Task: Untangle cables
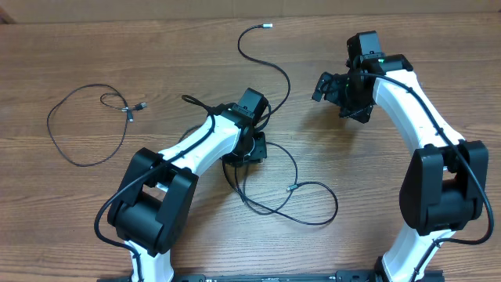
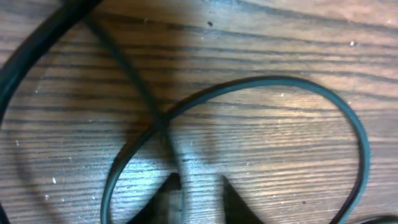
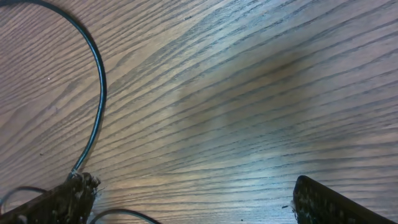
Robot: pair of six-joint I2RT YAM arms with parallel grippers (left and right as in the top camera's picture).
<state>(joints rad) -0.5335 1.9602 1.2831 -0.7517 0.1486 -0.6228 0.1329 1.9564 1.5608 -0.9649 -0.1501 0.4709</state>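
One black cable (image 1: 286,79) runs from a silvery tip (image 1: 268,26) at the back down under my left gripper (image 1: 244,153). From there it spreads into loose loops (image 1: 333,213) with a small plug (image 1: 291,187). In the left wrist view a loop (image 2: 280,81) crosses a blurred strand (image 2: 134,84). That strand runs between the tips of my left gripper (image 2: 199,186), which stand narrowly open with a gap beside it. A second cable (image 1: 78,160) lies looped at the left. My right gripper (image 1: 335,92) (image 3: 196,199) hovers wide open over bare wood, with a strand (image 3: 99,81) by its left finger (image 3: 56,202).
The wooden table (image 1: 391,31) carries nothing else. Both arm bases (image 1: 149,211) stand at the front edge. A thicker black cord (image 2: 31,43) crosses the top left of the left wrist view.
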